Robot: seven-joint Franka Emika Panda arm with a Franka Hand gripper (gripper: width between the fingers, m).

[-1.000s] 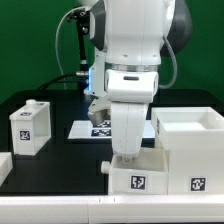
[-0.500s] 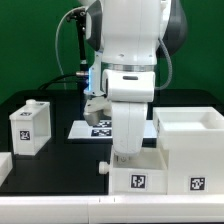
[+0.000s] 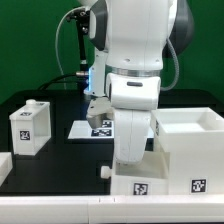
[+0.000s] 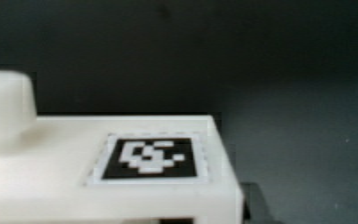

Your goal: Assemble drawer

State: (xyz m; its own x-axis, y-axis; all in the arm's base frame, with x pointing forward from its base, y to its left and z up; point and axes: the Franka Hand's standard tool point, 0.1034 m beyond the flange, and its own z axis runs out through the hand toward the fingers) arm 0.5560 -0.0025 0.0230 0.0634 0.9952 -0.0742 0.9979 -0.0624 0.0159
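One drawer sits on the tabletop, just beside the taller casing, toward the exterior view's left. Whether the end effector over it is spread or pinching cannot be told.

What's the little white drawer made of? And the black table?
The drawer looks like hard white plastic: smooth, fairly matte, with straight thin walls. The table top looks dull black, perhaps cloth or painted board; I cannot tell which.

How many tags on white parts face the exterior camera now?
3: small block at the exterior view's left, drawer below the arm, casing at that view's right. The arm may hide more.
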